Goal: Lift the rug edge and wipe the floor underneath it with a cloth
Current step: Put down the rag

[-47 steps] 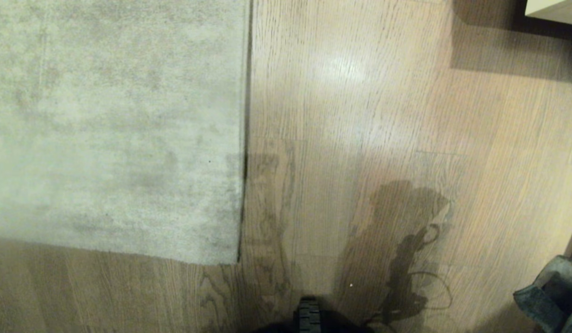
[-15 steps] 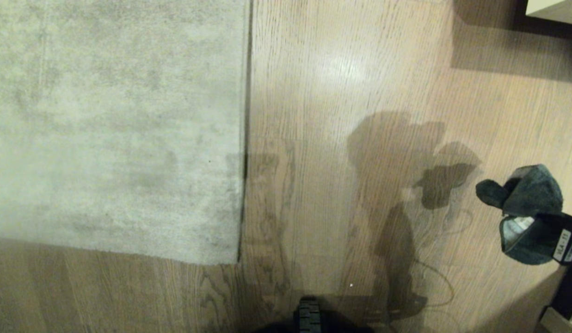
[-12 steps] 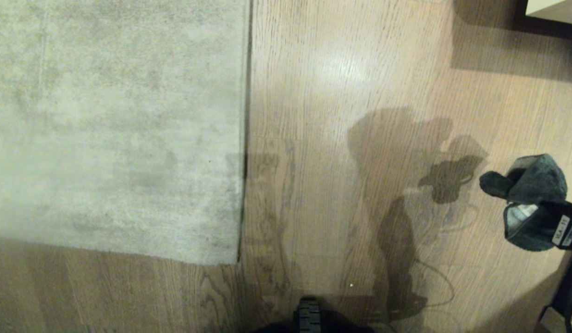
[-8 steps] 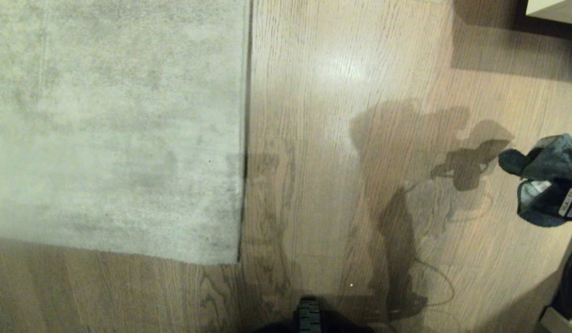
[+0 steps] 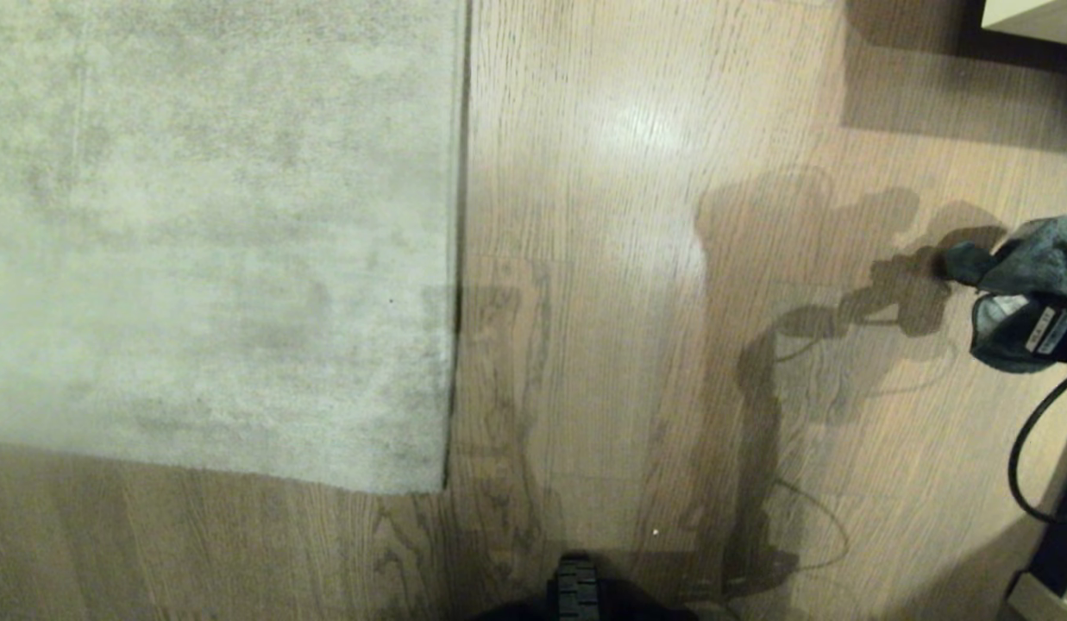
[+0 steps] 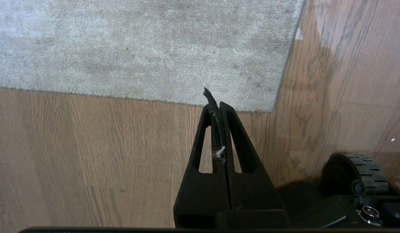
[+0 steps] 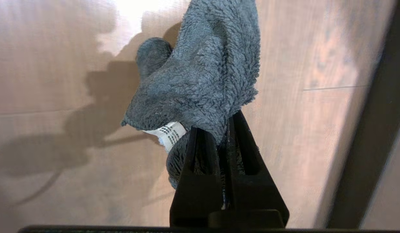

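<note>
While clamped on the cloth (image 7: 200,81) with jaws pressed tight around a gathered fold, the right gripper (image 7: 227,129) hanging at the far right of the head view, above bare floor (image 5: 637,362) and well apart from the rug. Cloth bunched and drooping forward of the fingertips, white care label (image 7: 167,134) showing beneath the fold, shadow of arm and rag thrown across the planks toward the middle. Black cable (image 5: 1029,448) looping just below the gripper.

Left gripper (image 6: 216,100) pressed together on nothing, a wisp of lint stuck between the fingers, parked high over the near corner of the rug beside a base wheel (image 6: 358,171).

Rug edge (image 5: 457,259) lying flat and straight, a dark seam against the planks; not yet lifted, nothing wiped beneath it.

Risks, as judged: cloth held by one fold only, so liable to slip free under rubbing pressure; loose cable likely to snag during a reach toward the rug; thin flat border hard to get a fingertip under, so a closing pinch apt to skid off the pile.

Count: one rug, one cloth, one label, two grippers, one cable, one wheel.
</note>
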